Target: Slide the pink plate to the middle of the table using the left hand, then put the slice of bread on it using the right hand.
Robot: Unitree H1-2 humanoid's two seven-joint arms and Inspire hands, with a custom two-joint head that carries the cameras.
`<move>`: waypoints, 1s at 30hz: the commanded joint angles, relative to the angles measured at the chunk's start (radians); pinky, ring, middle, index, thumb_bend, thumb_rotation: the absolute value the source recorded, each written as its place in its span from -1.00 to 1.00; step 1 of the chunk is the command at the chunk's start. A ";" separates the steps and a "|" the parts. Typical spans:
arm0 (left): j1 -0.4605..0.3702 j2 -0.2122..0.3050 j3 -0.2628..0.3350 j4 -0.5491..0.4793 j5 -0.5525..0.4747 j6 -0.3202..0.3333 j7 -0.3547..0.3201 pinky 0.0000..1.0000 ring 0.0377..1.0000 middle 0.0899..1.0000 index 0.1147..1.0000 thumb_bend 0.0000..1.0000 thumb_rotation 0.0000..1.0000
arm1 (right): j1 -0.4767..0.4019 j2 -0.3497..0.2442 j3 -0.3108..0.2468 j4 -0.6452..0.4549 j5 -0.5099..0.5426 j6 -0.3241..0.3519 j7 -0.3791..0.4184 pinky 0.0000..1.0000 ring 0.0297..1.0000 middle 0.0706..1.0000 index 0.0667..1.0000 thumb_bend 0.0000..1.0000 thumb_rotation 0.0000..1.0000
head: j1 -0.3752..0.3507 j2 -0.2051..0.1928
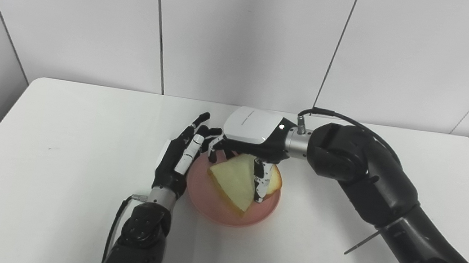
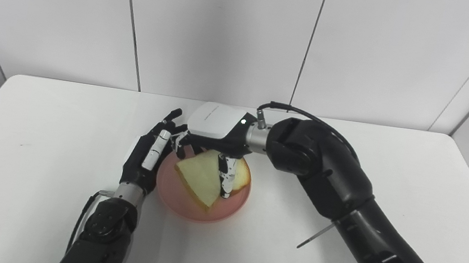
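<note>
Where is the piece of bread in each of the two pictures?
Left eye view: the slice of bread sits just right of center, on the pink plate.
Right eye view: the bread sits left of center.
Shared landmark: the right hand directly above it.

A round pink plate [image 1: 215, 208] sits near mid-table. On the plate lies a pale, brown-crusted slice of bread [image 1: 235, 180], tilted, its far edge raised.

The left robot hand [image 1: 181, 154] blocks the pink plate's [image 1: 211, 207] left rim, while white table [image 1: 53, 162] around lies open.
</note>
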 commanded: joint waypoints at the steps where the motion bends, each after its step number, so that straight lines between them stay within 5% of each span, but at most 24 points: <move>1: 0.067 -0.007 -0.002 0.021 0.004 0.019 0.009 0.47 0.37 0.35 0.68 0.55 0.65 | -0.047 0.002 -0.008 0.008 -0.005 -0.032 -0.049 -0.37 -0.31 -0.13 0.24 0.15 -1.00 | 0.006 0.000; 13: 0.074 -0.011 -0.001 0.015 -0.003 0.030 0.015 0.48 0.39 0.36 0.65 0.59 0.58 | -0.049 -0.014 0.046 0.074 -0.050 -0.056 -0.183 -0.12 -0.01 -0.10 0.25 0.14 -1.00 | 0.008 0.004; 15: 0.073 -0.012 0.000 0.019 -0.004 0.028 0.014 0.47 0.38 0.36 0.65 0.59 0.56 | -0.050 -0.020 0.069 0.085 -0.068 -0.057 -0.231 -0.08 0.05 0.10 0.27 0.63 -0.98 | 0.008 0.003; 17: 0.073 -0.011 0.002 0.017 -0.010 0.029 0.008 0.48 0.38 0.36 0.66 0.57 0.54 | -0.052 -0.027 0.088 0.092 -0.082 -0.057 -0.272 0.00 0.15 0.26 0.30 0.83 -0.96 | 0.006 0.003; 20: 0.073 -0.008 0.003 0.016 -0.014 0.033 0.004 0.48 0.39 0.36 0.66 0.58 0.52 | -0.054 -0.037 0.105 0.098 -0.086 -0.057 -0.300 0.15 0.33 0.45 0.36 0.87 -0.89 | 0.006 0.003; 24: 0.073 -0.006 0.000 0.019 -0.004 0.031 0.008 0.47 0.38 0.36 0.65 0.61 0.53 | -0.058 -0.056 0.136 0.096 -0.085 -0.057 -0.345 0.69 0.74 0.82 0.49 1.00 -0.47 | 0.003 0.005; 30: 0.071 -0.006 -0.003 0.022 0.000 0.034 0.012 0.43 0.36 0.36 0.65 0.63 0.51 | -0.061 -0.067 0.148 0.098 -0.088 -0.057 -0.354 0.97 0.98 0.99 0.59 1.00 -0.29 | 0.000 0.005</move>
